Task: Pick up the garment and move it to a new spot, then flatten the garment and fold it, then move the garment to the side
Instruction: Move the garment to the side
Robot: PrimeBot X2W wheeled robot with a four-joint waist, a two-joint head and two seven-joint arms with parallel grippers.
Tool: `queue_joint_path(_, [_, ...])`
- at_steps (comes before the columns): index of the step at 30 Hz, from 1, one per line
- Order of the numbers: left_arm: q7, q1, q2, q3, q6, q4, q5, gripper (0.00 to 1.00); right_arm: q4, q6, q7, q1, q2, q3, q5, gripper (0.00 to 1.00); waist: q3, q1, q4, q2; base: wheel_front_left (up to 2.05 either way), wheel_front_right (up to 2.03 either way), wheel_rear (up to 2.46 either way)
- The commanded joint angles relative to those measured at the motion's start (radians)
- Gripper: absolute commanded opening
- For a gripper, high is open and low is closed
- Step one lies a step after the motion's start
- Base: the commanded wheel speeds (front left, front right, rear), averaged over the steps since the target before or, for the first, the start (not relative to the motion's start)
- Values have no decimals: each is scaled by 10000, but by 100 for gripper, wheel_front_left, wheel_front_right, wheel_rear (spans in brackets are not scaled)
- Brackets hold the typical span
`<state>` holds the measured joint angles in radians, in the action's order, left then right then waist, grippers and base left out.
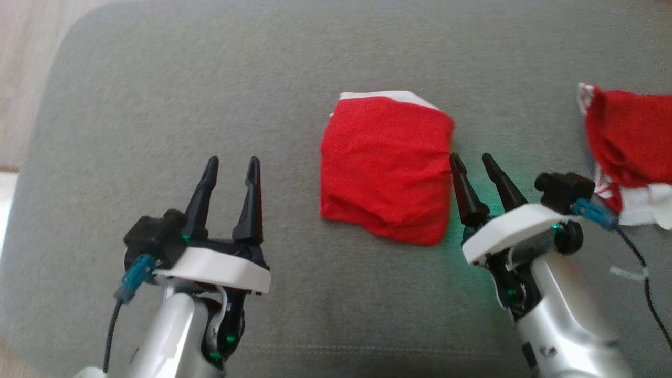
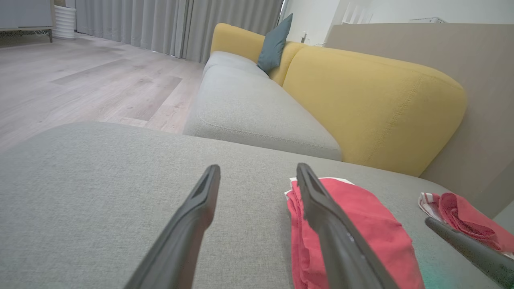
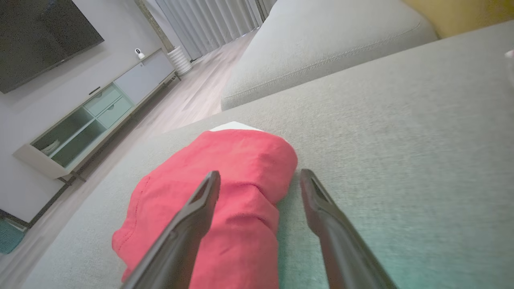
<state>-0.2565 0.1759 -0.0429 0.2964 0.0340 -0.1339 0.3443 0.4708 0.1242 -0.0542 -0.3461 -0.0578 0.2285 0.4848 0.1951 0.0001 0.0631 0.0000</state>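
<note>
- While both my arms hung over the grey cushion (image 1: 157,105), the folded red garment (image 1: 386,168) lay near its middle, a roughly square packet with a white strip showing along its far edge.
- My left gripper (image 1: 233,160) stood well apart from the garment, off to its left, with the two dark fingers spread and nothing between them.
- My right gripper (image 1: 471,156) was just beside the garment's right edge, its fingers likewise spread and empty.
- From my right wrist, one finger (image 3: 188,224) crossed in front of the red cloth and the other was over bare grey fabric; whether a fingertip touched the cloth I could not tell.
- A second red-and-white garment (image 1: 625,142) lay crumpled at the cushion's right edge, apart from the folded one.
- Beyond the cushion, my left wrist looked at a sofa (image 2: 373,100) with a grey seat and yellow back, a teal pillow (image 2: 275,44) leaning on it, and a pale wooden floor (image 2: 80,80).
</note>
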Motion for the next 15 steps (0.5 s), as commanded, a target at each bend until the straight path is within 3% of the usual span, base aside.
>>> queue_joint_path(1, [-53,446,-74,-221,-27,278,16,100,-132,65,69,-405,75,280,210,100,267,-1,352,0,0,0,0])
queue_joint_path(7, [-53,573,-74,-107,46,271,150,100,1392,65,530,-1246,75,420,939,100,602,-1,961,0,0,0,0])
queue_joint_path(15, [-53,693,-74,-104,64,265,213,100,3261,65,511,-2165,75,628,681,100,900,-1,1286,0,0,0,0])
